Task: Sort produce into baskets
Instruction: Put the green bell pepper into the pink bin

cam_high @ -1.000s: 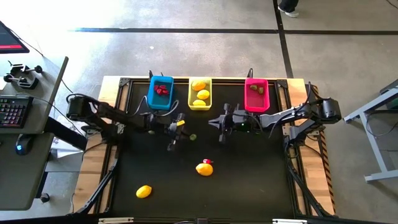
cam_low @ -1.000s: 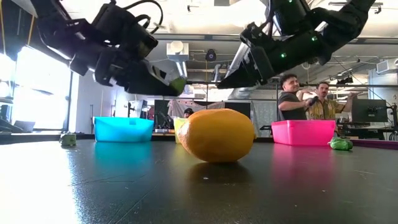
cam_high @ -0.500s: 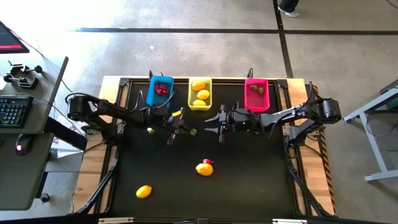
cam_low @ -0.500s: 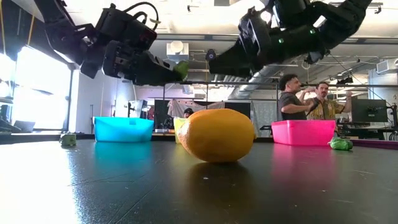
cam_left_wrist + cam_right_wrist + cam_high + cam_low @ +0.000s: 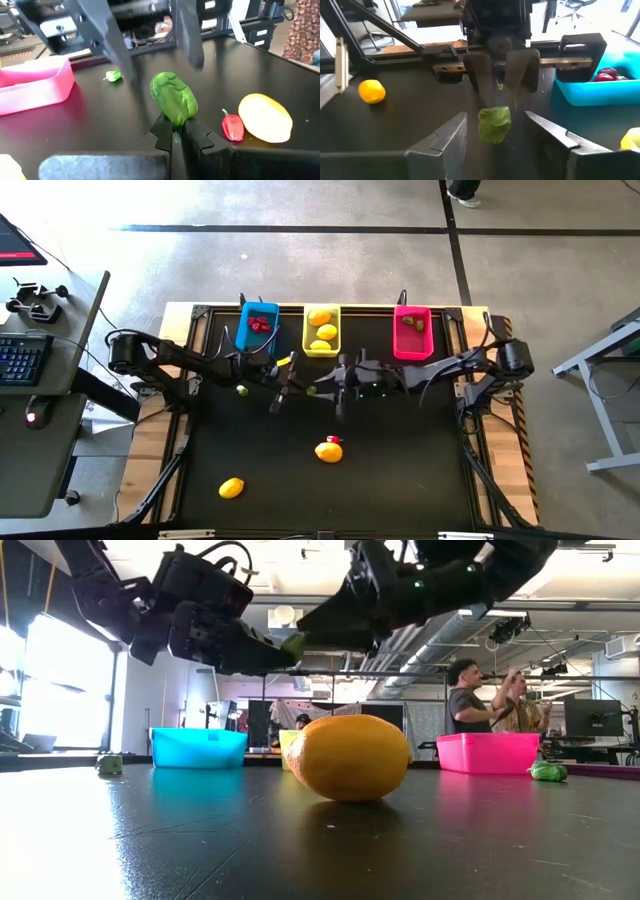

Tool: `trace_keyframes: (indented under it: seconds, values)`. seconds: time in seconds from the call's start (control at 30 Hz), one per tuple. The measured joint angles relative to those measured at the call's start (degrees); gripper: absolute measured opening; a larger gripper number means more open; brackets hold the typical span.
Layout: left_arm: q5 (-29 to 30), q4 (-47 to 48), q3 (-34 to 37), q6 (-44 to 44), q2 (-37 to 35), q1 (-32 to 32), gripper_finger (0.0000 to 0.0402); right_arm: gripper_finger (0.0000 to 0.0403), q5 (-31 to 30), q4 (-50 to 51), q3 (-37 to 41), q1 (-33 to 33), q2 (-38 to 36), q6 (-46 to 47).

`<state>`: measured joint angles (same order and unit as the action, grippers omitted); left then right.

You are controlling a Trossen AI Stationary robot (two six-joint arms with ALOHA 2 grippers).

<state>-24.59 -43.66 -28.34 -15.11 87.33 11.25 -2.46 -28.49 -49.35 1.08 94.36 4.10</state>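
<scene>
My left gripper (image 5: 303, 388) is shut on a small green piece (image 5: 174, 101) of produce, held in the air over the middle of the black table. My right gripper (image 5: 500, 142) is open. Its two fingers (image 5: 447, 137) stand on either side of the same green piece (image 5: 494, 123) without touching it. The two grippers face each other tip to tip. At the far edge stand the blue basket (image 5: 258, 342), the yellow basket (image 5: 321, 348) and the pink basket (image 5: 412, 352), each with produce in it. My left gripper pinches the green piece by its narrow end (image 5: 175, 131) between its two fingertips. The fingers come about level from the table's left. The piece sticks out beyond the fingertips, lifted clear of the table.
A lemon (image 5: 328, 451) with a red bit (image 5: 336, 440) beside it lies near the table's middle. Another lemon (image 5: 231, 487) lies at the near left. A small green bit (image 5: 241, 389) lies under the left arm. People stand in the room behind (image 5: 470, 700).
My right gripper has gone toward the table's left, up to the left gripper, and has opened; its fingers now flank the green piece. My left gripper has risen a little with the green piece and then kept still.
</scene>
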Motion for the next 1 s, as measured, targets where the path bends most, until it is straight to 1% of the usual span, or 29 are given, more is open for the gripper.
trace_keyframes:
  seconds: [0.17,0.3,0.43,0.6,0.67,0.77,0.83,1.0]
  values:
    - [0.1,-0.13,0.0,0.02,0.0,-0.02,0.0001,0.0169,-0.31,0.46,-1.0,0.0,1.31,0.04]
    - [0.1,-0.15,0.0,0.02,0.0,-0.02,0.0001,0.0144,-0.33,0.47,-1.0,0.0,1.31,0.04]
    - [0.15,-1.12,0.0,0.61,0.0,-0.02,0.0001,0.0099,-0.27,0.43,-1.0,0.0,1.31,0.02]
    - [0.12,-1.89,0.02,1.55,0.02,-0.02,0.0001,0.0029,-0.4,0.34,-1.0,0.0,1.31,-1.24]
    - [0.15,-1.98,0.02,1.55,0.02,-0.02,0.0001,0.001,-0.42,0.3,-1.0,0.0,1.31,-1.57]
    - [1.0,-1.97,0.07,2.08,0.02,-0.05,0.0003,0.0011,-0.44,0.34,-1.0,0.0,1.31,-1.54]
    - [1.93,-1.91,0.07,2.62,0.02,-0.07,0.0012,0.0014,-0.5,0.37,-1.0,-0.06,1.31,-1.55]
    - [3.1,-1.53,0.02,3.18,0.02,-0.07,0.0057,0.0013,-0.57,0.52,-1.0,-0.11,0.84,-1.68]
